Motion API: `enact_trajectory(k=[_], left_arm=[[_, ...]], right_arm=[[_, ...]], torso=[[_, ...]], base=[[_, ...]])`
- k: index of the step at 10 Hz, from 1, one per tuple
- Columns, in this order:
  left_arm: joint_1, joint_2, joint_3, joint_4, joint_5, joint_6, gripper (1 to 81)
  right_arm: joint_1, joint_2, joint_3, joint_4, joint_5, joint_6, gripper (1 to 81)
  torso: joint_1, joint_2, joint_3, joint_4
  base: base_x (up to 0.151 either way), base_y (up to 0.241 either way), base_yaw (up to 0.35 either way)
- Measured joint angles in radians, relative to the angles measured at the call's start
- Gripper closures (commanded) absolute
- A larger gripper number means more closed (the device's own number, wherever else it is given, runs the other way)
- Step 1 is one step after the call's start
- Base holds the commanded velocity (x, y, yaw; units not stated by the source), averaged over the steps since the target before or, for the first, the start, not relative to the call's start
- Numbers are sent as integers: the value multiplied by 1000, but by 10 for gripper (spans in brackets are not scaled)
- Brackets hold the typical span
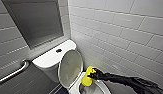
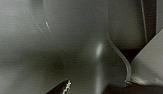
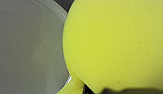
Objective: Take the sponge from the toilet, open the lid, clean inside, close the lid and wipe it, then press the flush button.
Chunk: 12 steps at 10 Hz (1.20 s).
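The right gripper (image 1: 92, 73) is gripping the sponge (image 1: 86, 80), its fingers closed on the yellow block, and is holding it at the rim of the toilet (image 1: 47, 65) bowl, with the lower end dipping just inside. The lid (image 1: 70, 66) is standing raised just beside the sponge, its greyish underside facing the bowl and its back leaning toward the tank. Behind it, the flush button (image 1: 58, 50) is sitting uncovered in the middle of the tank top. A white tiled wall (image 1: 117, 32) is running close along the dark arm. A metal grab bar (image 1: 14, 71) is slanting along the other wall, and a dark recessed panel (image 1: 37, 21) is sitting above the tank. In the right wrist view the sponge is blocking much of the raised lid behind it.
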Motion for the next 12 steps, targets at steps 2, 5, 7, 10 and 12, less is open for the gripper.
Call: enact_trajectory(k=[2,5,7,10,12], left_arm=[[2,-1,3,-1,3,0,10],[10,-40,101,-1,2,0,10],[27,-95,204,-1,1,0,10],[45,-151,271,-2,-3,0,10],[58,-143,278,-2,-1,0,10]], right_arm=[[-6,-29,-13,0,-1,1,811],[-5,-3,-28,1,34,76,811],[-5,18,-82,3,53,173,811],[-26,81,-201,5,87,261,811],[-64,109,-283,6,111,289,811]], torso=[[10,-16,0,0],[10,-16,0,0],[10,-16,0,0],[10,-16,0,0],[10,-16,0,0]], base=[[0,0,0],[0,0,0],[0,0,0],[0,0,0],[0,0,0]])
